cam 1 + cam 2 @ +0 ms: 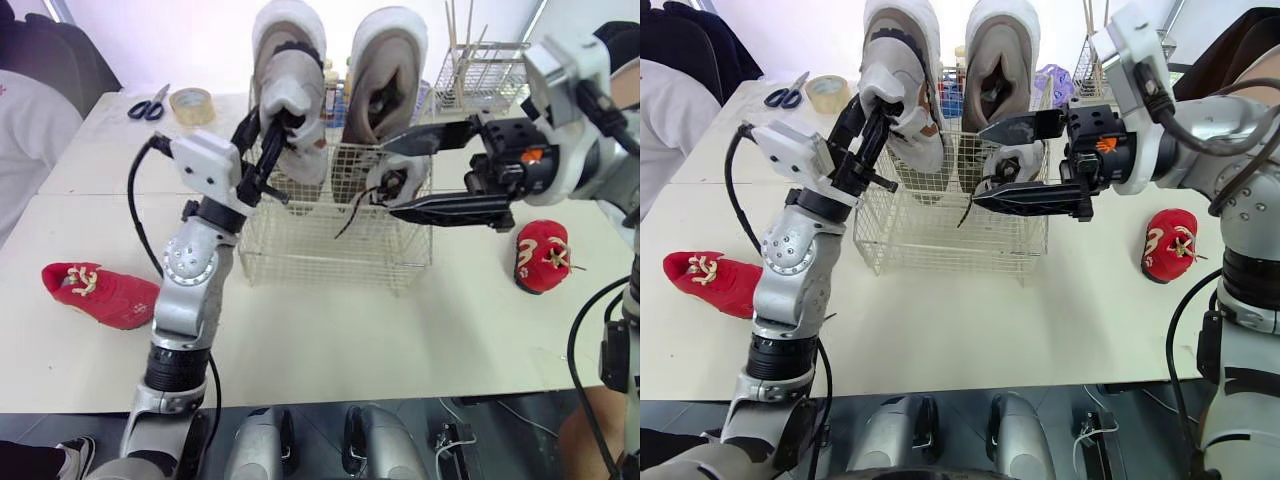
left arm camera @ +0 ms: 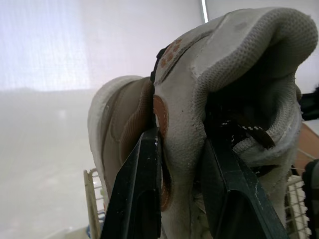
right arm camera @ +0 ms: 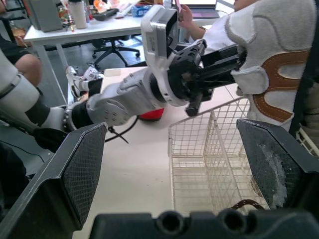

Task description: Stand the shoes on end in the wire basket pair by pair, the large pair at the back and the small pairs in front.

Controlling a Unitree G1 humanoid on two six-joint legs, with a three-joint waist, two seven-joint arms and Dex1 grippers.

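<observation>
table (image 1: 330, 340), pale top, carries everything. wire basket (image 1: 300, 262) stands mid-table.

large pair: left large shoe (image 1: 290, 60) and right large shoe (image 1: 385, 70), both on end at the back of the basket, side by side, soles away from the robot.

left gripper (image 1: 280, 125): clenched on the collar of the left small grey shoe. the left wrist view shows one finger (image 2: 142, 184) outside the heel and the other inside the opening.

right gripper (image 1: 392, 176): jaws spread wide, lying level at the basket's front right, gripping nothing. small grey shoe (image 1: 1010, 160) sits between the spread fingers, in front of the right large shoe, with a black lace hanging. cannot tell whether it rests fully on end.

left red shoe (image 1: 95, 292) and right red shoe (image 1: 543, 255) lie on the table on opposite sides of the basket, well apart.

judgement: large pair is done. the step in hand is seating the front row.

next move calls for:
- left jaws letting go without tipping the small shoe.
- right arm backing clear of the lace.
- fetching the red pair one by one.

risk: the lace may snag on a finger.
</observation>
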